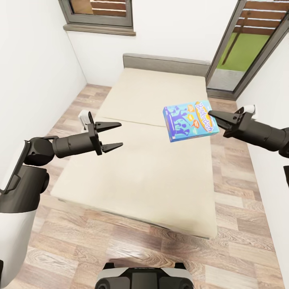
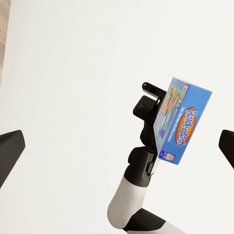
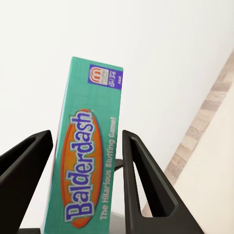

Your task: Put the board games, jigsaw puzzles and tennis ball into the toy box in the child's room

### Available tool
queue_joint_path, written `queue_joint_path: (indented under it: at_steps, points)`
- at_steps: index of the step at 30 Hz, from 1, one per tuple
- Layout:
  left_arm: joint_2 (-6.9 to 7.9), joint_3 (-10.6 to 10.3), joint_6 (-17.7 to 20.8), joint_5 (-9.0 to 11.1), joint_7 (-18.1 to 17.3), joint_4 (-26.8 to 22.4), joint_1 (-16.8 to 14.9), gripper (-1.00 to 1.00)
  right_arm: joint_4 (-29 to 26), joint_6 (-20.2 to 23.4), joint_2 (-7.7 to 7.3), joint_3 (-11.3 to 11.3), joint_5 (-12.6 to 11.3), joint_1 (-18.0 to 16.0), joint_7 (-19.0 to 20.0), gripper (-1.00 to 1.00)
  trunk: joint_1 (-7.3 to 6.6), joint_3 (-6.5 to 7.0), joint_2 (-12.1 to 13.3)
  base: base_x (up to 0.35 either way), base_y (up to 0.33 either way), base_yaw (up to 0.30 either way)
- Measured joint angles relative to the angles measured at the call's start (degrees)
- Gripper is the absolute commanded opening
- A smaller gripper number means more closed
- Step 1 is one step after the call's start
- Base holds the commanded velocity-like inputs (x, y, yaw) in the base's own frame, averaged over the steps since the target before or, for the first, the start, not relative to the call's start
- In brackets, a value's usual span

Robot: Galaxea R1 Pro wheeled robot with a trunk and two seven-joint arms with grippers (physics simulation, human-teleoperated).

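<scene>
From the head camera, the flat blue printed cardboard "Balderdash" board game box hangs in the air over the wide low bed with its plain beige mattress and grey padded headboard, pinched at its right-hand edge by the right hand. I judge it a light, stiff carton with a smooth printed skin: rigid enough to carry by one edge, but liable to pivot or slide in so narrow a bite. A hold nearer the middle of a long edge should tip less. The left hand floats over the mattress with its fingers spread and nothing between them, well apart from the box. No other game shows on the mattress, and the wood-plank floor runs around the bed.

In the left wrist camera, the box appears nearly edge-on against a plain white wall, with the right hand dark behind its upper end. How deep that bite goes is hidden by the box itself. The left hand's own fingertips sit far apart at the picture's two sides.

In the right wrist camera, the box's narrow lettered side stands between the two dark fingers. One finger lies close against the box; contact on the other side is hard to make out, and the box's lower end is cut off by the frame.
</scene>
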Motion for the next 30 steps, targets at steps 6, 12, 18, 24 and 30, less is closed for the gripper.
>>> queue_joint_path:
  at_steps: [6,12,18,24,30]
  points:
    - [0.09,0.01,-0.04,0.00,0.00,0.00,0.01,1.00,0.02,0.00,0.01,-0.03,0.06,0.16,-0.04,-1.00,0.00,0.56,0.00,0.000,0.000,0.000]
    - [0.22,0.16,-0.04,0.00,0.00,0.00,0.08,1.00,0.03,-0.03,-0.03,-0.11,0.19,1.27,-0.06,-1.00,0.00,1.13,0.00,0.000,0.000,0.000]
    - [0.28,0.24,-0.06,0.00,0.07,0.00,0.10,1.00,0.03,-0.03,0.01,-0.13,0.17,2.91,-0.06,-1.00,0.00,1.69,0.00,0.000,0.000,0.000]
    - [0.30,0.26,-0.06,0.00,0.08,0.00,0.12,1.00,0.03,-0.02,0.03,-0.13,0.15,3.33,-0.06,-1.00,0.00,2.25,0.00,0.000,0.000,0.000]
    - [0.32,0.27,-0.05,0.00,0.10,0.01,0.18,1.00,0.05,-0.03,-0.03,-0.21,0.15,3.53,-0.02,-1.00,0.00,2.82,0.00,0.000,0.000,0.000]
